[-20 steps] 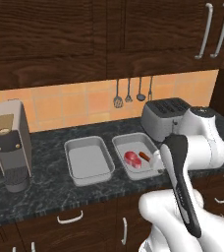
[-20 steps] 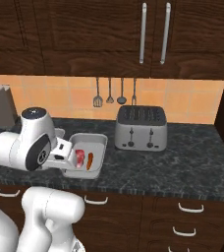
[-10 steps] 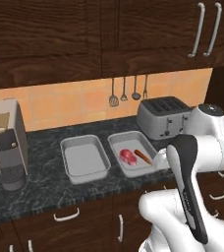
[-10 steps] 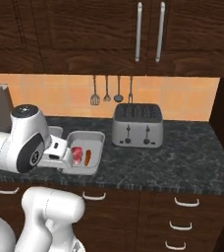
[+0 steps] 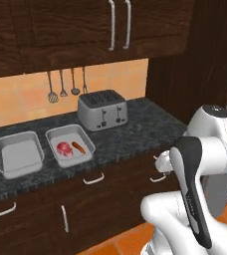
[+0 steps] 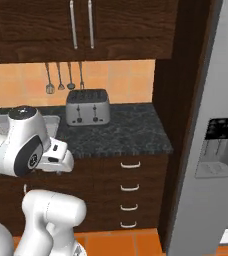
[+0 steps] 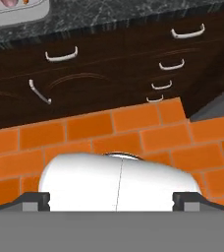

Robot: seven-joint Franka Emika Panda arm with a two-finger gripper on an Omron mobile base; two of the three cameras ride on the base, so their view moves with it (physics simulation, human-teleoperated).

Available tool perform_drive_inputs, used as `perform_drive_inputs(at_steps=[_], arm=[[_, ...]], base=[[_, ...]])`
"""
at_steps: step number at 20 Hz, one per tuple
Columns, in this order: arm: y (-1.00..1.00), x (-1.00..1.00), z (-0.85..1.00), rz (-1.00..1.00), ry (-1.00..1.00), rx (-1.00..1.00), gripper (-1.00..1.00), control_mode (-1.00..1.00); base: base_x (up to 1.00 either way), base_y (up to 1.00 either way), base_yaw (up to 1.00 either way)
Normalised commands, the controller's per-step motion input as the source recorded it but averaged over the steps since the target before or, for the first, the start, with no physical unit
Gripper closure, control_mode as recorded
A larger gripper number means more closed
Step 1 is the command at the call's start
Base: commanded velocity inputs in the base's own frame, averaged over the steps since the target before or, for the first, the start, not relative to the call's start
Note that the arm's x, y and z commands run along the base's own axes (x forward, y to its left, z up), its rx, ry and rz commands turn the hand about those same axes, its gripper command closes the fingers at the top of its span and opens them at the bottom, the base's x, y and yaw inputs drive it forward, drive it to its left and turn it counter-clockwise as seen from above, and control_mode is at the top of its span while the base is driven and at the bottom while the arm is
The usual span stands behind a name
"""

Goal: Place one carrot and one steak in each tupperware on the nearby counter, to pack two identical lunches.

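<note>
On the black marbled counter (image 5: 135,127) lie two light-grey tupperware trays. The left tupperware (image 5: 20,155) is bare inside. The right tupperware (image 5: 69,144) holds a pink-red steak (image 5: 63,148) and an orange carrot (image 5: 79,147) side by side. My gripper (image 7: 111,199) hangs low in front of the drawers, well to the right of the trays, pointing down at the floor. Its fingertips (image 7: 35,199) stand wide apart with nothing between them. A corner of the filled tupperware (image 7: 15,15) shows at the hand view's top left.
A silver toaster (image 5: 102,109) stands behind the trays, with utensils hanging on the orange tiled wall (image 5: 26,97). Dark drawers with silver handles (image 6: 130,187) run under the counter. A tall dark panel (image 6: 186,75) and a grey fridge (image 6: 216,150) close off the right. The floor is orange brick (image 7: 133,133).
The whole picture has shifted: the base has driven to the right, so trays and toaster now sit further left and the fridge has come into view. The gripper stays open.
</note>
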Motion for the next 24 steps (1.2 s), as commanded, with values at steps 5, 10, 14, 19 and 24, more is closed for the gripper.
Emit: perform_drive_inputs(at_steps=[5,10,14,19,24], arm=[[0.00,0.00,0.00,0.00,0.00,0.00,-1.00,1.00],[0.00,0.00,0.00,0.00,0.00,0.00,-1.00,1.00],[0.00,0.00,0.00,0.00,0.00,0.00,-1.00,1.00],[0.00,0.00,0.00,0.00,0.00,0.00,-1.00,1.00],[0.00,0.00,0.00,0.00,0.00,0.00,-1.00,1.00]], base=[[0.23,-1.00,-0.20],[0.18,-1.00,-0.11],[0.05,-1.00,-0.10],[0.38,-1.00,0.01],[0.39,-1.00,0.10]])
